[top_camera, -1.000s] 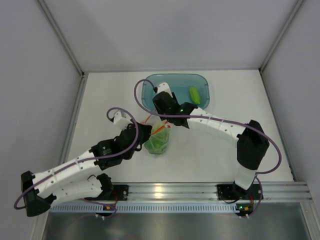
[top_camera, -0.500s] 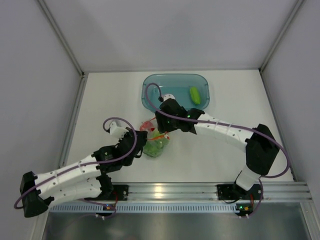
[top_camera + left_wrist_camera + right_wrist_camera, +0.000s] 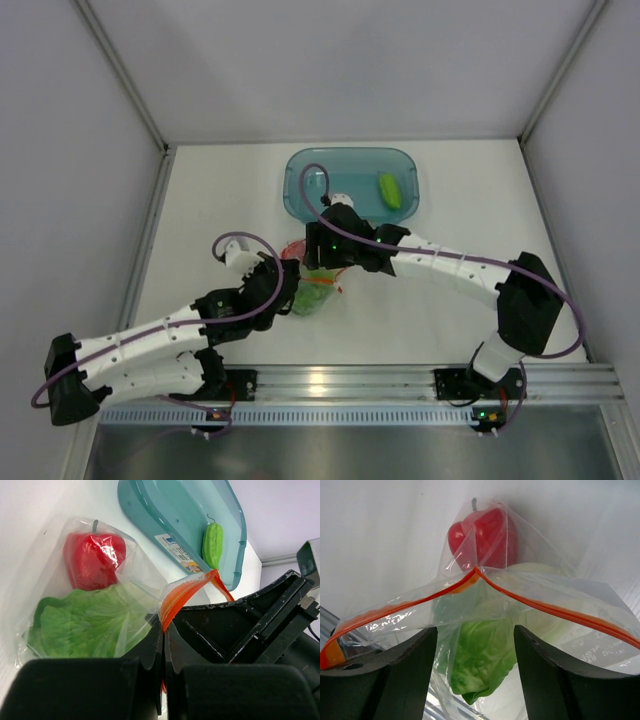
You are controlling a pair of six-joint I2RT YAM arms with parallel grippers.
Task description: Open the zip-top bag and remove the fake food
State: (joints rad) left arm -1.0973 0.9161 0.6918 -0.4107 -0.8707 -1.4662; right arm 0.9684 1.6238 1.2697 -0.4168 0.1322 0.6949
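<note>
Zip-top bag (image 3: 316, 290) lies on the white table (image 3: 420, 315) between my arms. My left gripper (image 3: 164, 645) is clamped on its orange zip strip (image 3: 182, 596), and my right gripper (image 3: 475, 645) is spread wide at the mouth. Red pepper (image 3: 92, 557) and cabbage (image 3: 80, 625) sit inside. Beyond, the cucumber (image 3: 212, 544) rests in the teal bin (image 3: 150, 515).

Red pepper (image 3: 94, 560), green cabbage (image 3: 85, 625), orange-red zip strip (image 3: 182, 597), teal bin (image 3: 165, 510)

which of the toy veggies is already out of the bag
The green cucumber, lying in the teal bin; the red pepper and cabbage are inside the zip-top bag.
</note>
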